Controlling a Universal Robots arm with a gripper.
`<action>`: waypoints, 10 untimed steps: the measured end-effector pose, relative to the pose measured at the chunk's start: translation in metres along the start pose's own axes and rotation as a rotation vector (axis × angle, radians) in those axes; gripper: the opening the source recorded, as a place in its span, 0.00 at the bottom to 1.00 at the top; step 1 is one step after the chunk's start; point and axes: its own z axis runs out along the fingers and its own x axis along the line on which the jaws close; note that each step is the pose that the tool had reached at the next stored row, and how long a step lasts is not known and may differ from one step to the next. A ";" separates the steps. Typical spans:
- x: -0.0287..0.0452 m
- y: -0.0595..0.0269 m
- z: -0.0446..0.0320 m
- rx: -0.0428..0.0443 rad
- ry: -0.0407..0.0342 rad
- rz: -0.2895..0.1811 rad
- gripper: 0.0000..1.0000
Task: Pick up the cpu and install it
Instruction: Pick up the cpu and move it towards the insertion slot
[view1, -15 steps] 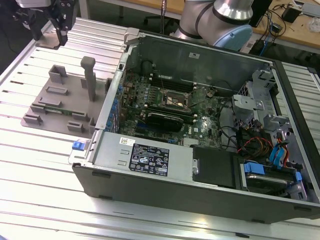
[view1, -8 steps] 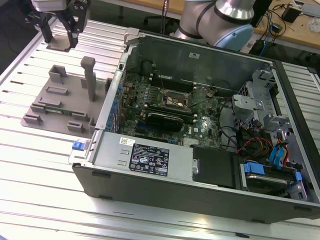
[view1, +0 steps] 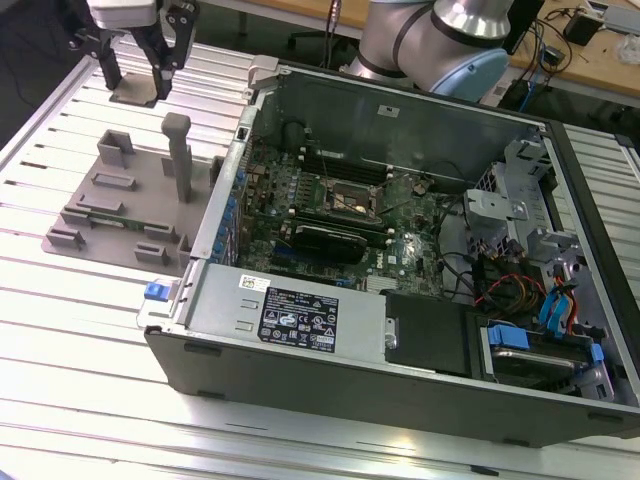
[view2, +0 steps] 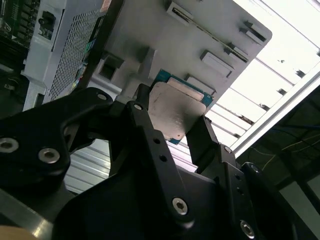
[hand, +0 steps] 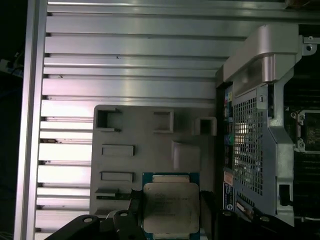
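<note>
In both wrist views we see the gripper (view2: 172, 111) closed, its fingers (view2: 200, 142) holding the cpu (view2: 176, 112) in the air above the table and the grey tray (view2: 150, 30); the exterior view adds the motherboard socket (view1: 350, 200), well apart.

Even overhead light washes the slatted table (view1: 70, 340), its ribs streaked with pale sheen in the exterior view; the computer case (view1: 300, 375) lies dimmer inside. In the second wrist view slats near the table's edge burn out to white glare, while the gripper (view2: 172, 111) looms dark and shadowed. The cpu (view2: 176, 106) gleams dully.
</note>
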 end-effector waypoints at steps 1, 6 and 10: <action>-0.0017 -0.0001 0.0000 0.0000 0.0000 0.000 0.54; -0.0115 -0.0006 0.0000 0.0000 0.0000 0.000 0.54; -0.0203 -0.0011 0.0000 -0.0001 0.0000 0.000 0.54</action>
